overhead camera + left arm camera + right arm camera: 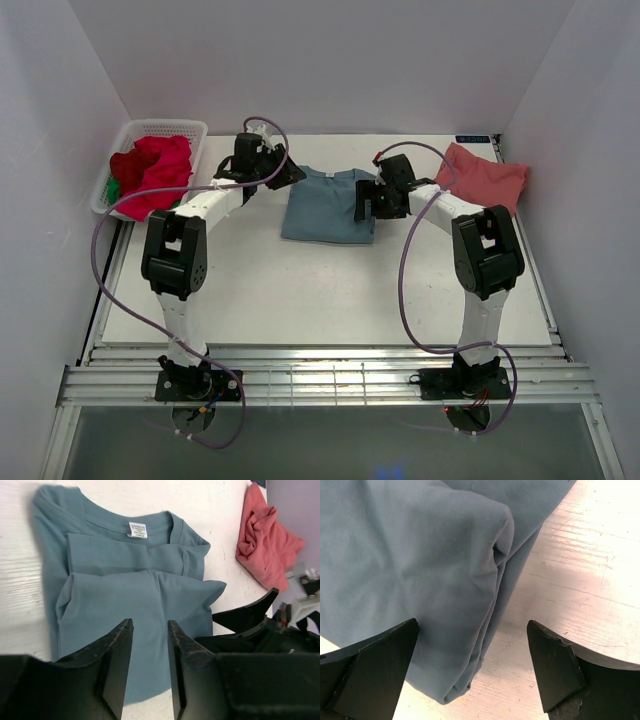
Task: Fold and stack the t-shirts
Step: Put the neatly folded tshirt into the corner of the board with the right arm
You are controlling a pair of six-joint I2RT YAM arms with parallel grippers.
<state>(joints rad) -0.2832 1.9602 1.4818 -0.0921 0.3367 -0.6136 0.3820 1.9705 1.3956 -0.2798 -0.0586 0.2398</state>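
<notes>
1. Teal-blue t-shirt (325, 205): mid table (300, 300), lying flat, folded to a rough rectangle. Sleeves turned in over the body, collar toward the far edge, white tag (137, 529) showing.
2. Salmon-pink t-shirt (487, 178): rumpled bundle at far right of table, apart from the teal one.
3. Red-magenta t-shirt (155, 170): crumpled heap in white basket (165, 125), far left, bulging over the near rim.
4. Green t-shirt (113, 187): only a small bit visible, beside the red one in the basket.

white table (300, 300), bearing three things well apart: folded teal-blue t-shirt (320, 205) at centre back, crumpled salmon-pink t-shirt (485, 180) in back right corner, white lattice basket (130, 135) at back left.
</notes>
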